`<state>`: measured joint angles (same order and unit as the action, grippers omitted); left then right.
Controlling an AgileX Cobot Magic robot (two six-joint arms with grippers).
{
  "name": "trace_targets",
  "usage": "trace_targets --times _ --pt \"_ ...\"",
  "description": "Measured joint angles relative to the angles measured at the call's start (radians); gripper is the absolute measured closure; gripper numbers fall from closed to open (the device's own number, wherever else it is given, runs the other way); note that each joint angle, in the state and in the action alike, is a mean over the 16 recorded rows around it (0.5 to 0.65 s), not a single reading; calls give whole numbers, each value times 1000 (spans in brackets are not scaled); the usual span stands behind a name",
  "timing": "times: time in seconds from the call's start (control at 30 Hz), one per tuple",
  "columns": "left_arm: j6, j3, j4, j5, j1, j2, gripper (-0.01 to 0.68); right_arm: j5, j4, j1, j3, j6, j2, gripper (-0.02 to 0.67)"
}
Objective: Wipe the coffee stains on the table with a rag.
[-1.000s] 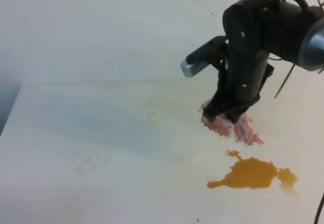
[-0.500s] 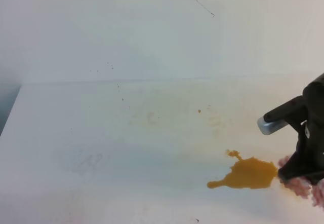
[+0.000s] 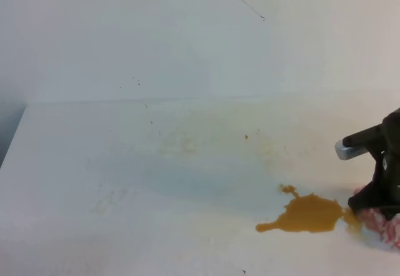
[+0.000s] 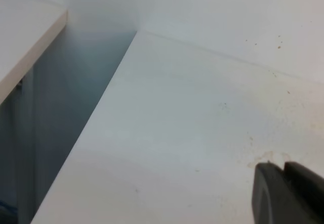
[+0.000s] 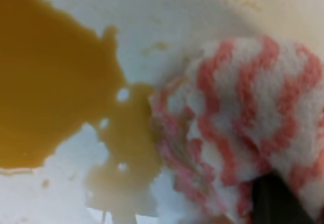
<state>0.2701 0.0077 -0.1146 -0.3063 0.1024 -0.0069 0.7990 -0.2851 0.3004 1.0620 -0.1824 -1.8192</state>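
Right hand [image 3: 379, 208] pinches the rag [image 5: 243, 133] against the bench [image 3: 156, 188]; we note coffee stains [image 3: 307, 214] touching its left edge.

white tabletop [image 3: 125, 163] with faint smudges, amber coffee stains [image 3: 307, 214] near front right edge, pink-striped rag [image 3: 382, 221] touching the stain's right side

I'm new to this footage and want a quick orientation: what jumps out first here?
The amber-brown coffee stains stand out, a blotch with thin tails on the white table, toward its front right. Right beside it, at the picture's right edge, the right gripper presses the pink-and-white rag down. In the right wrist view the rag's edge meets the small side blob.
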Motion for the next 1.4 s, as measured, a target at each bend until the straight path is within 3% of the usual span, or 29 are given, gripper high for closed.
trace_targets --times 0.13,0.5,0.63,0.8,1.2,1.4 --pt "0 -2 0 -1 0 2 676 -39 -6 -9 0 -12 -34 549" --pt "0 -2 0 1 0 0 676 -44 -8 -10 16 -33 -61 296" --pt "0 -2 0 1 0 0 676 -24 -9 -10 27 -46 -49 249" --pt "0 -6 0 -1 0 3 676 -12 -10 -10 40 -67 -33 291" --pt "0 -2 0 0 0 2 676 -54 1 -10 45 -114 -43 540" --pt "0 2 0 1 0 -2 676 -51 5 -10 47 -121 -61 568"
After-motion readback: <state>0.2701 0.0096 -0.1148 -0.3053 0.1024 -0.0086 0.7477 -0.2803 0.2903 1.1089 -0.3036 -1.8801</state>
